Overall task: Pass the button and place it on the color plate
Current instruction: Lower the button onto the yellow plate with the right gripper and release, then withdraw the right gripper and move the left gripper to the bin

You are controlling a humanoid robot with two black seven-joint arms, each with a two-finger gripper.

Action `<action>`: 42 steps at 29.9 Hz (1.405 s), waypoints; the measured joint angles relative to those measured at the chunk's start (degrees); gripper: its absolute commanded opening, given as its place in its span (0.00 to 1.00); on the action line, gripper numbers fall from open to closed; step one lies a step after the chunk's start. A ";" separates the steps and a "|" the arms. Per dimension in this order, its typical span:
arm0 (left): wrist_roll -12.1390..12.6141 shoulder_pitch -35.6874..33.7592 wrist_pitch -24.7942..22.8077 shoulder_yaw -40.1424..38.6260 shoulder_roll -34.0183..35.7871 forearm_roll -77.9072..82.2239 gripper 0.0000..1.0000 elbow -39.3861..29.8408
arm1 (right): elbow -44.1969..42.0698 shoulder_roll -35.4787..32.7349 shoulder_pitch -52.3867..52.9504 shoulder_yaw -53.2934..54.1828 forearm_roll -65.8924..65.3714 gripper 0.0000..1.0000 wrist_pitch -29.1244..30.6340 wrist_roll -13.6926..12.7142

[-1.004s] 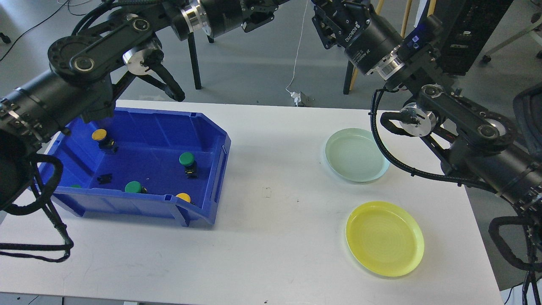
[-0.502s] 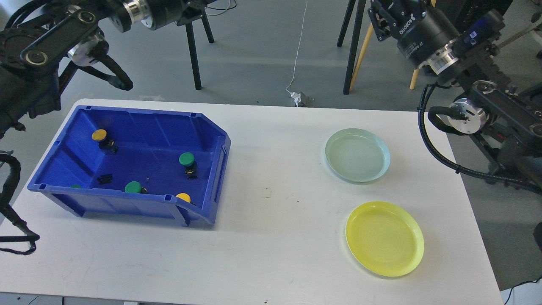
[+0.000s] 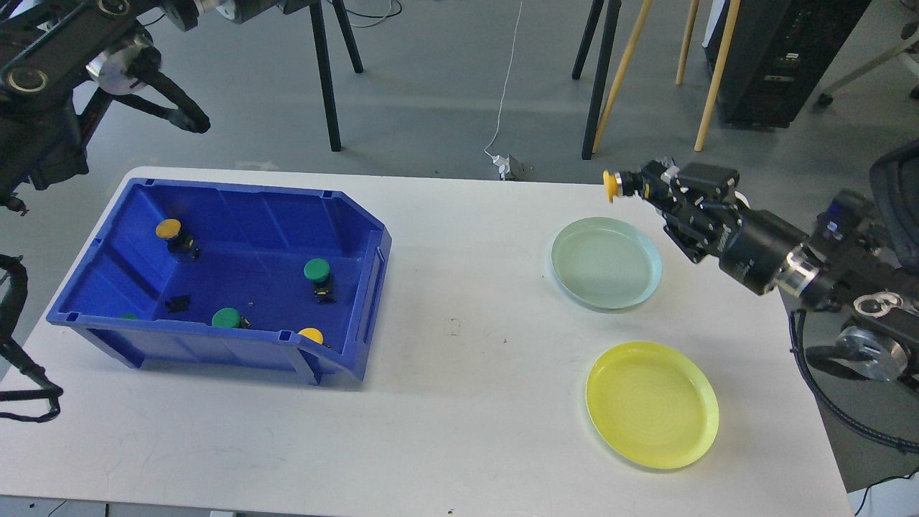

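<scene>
Head view. The right tool [image 3: 635, 184], at right of centre, is closed on a yellow button [image 3: 611, 184]. The button is held clear of the bench [image 3: 459, 431], cap pointing frame-left, just above the far rim of the pale green plate [image 3: 605, 263]. The yellow plate [image 3: 652, 404] lies nearer the lower right; both plates are empty.

By colour, the yellow plate is judged the target. The tool would therefore need to travel toward the lower right and descend before release.

The left arm occupies the upper left corner. Its tool runs out of frame at the top, so its state cannot be told.

The blue bin [image 3: 215, 276] at left centre holds the remaining buttons: yellow and green caps, spaced apart on its floor, which should ease single picks.
</scene>
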 measured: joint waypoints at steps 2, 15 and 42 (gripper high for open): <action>-0.26 -0.03 -0.01 0.00 -0.72 0.07 0.99 -0.06 | 2.40 -2.34 -3.43 -0.19 -0.09 0.17 0.29 0.01; 0.14 -1.61 -0.01 0.74 -1.29 0.53 0.99 0.03 | 2.50 -6.01 -13.73 -5.39 -2.71 0.37 0.11 0.02; 1.64 1.84 -0.01 1.82 1.40 5.98 0.99 -4.90 | 3.26 -6.78 -12.76 1.06 -0.58 0.89 0.48 0.00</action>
